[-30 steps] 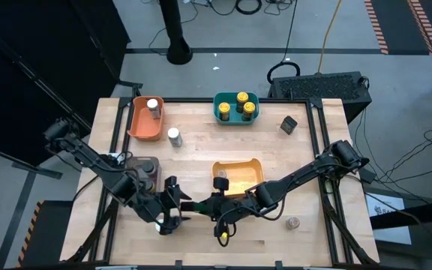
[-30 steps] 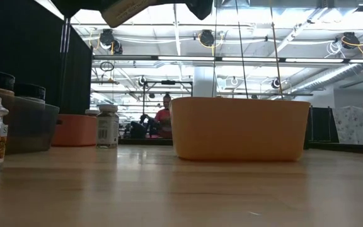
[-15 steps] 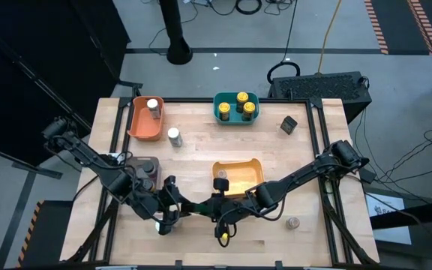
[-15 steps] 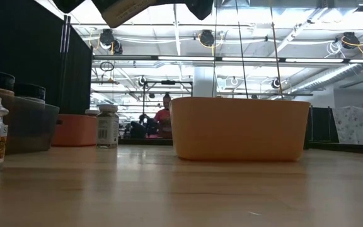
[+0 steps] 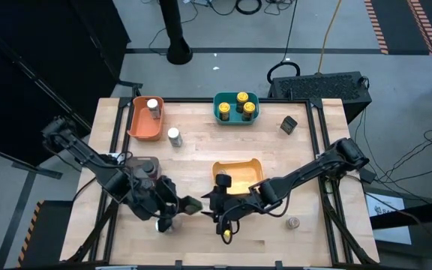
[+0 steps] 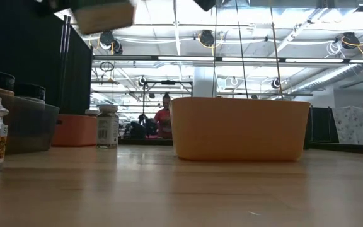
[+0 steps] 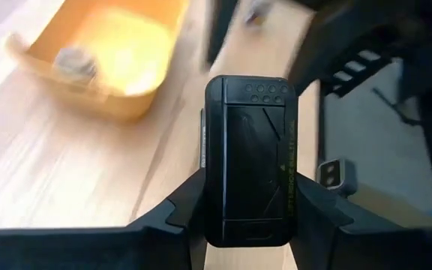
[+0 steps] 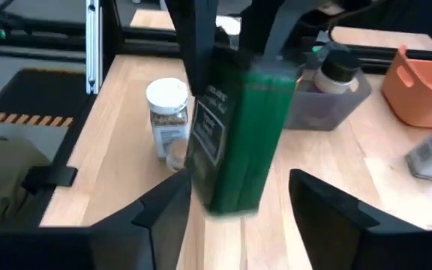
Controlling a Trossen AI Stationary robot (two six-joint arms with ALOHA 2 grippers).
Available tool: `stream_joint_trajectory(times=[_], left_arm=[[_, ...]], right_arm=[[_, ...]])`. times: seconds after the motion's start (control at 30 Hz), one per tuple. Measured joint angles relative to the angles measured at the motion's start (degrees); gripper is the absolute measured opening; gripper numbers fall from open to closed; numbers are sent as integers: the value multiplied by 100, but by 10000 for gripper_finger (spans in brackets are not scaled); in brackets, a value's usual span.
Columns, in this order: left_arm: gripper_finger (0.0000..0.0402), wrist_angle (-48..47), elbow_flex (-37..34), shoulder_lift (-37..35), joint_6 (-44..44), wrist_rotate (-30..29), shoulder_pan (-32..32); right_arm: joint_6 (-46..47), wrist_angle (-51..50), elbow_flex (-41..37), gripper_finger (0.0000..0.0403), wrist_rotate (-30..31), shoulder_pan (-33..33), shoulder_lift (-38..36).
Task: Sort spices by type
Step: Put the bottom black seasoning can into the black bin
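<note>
Two grippers face each other at the near side; my left gripper [image 5: 184, 205] clamps the green tin [image 8: 238, 135], its long axis pointing right toward my right gripper [image 5: 210, 204], whose fingers [image 8: 163, 217] stand wide and empty just beside it; only the left wrist view shows the tin's black top; farther off sits the yellow bin [image 5: 255, 166].

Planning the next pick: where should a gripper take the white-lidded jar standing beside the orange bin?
Probably clasp the white-lidded jar across its round body just under the lid, coming straight down: it stands upright, clear of the orange bin, bare wood all round.
</note>
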Motion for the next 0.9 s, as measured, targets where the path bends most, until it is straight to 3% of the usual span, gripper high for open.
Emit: stream_joint_trajectory(times=[0.27, 0.43, 0.57, 0.7, 0.9], left_arm=[[137, -3678, 1433, -24, -2787, 184, -173], [137, -5290, 2171, -30, -4187, 521, -585], [137, -6380, 2253, -29, -5508, 927, -996], [137, -6586, 2140, -78, -6297, 1126, -1294], [137, -6599, 2067, -102, -6842, 685, -1372]], right_arm=[[245, -643, 0, 225, 2, 0, -430], [93, -692, 0, 226, 3, -21, -471], [-66, -717, 0, 226, -5, -127, -471], [-169, -906, 0, 226, -7, -261, -473], [-203, -998, 0, 226, -20, -478, -473]])
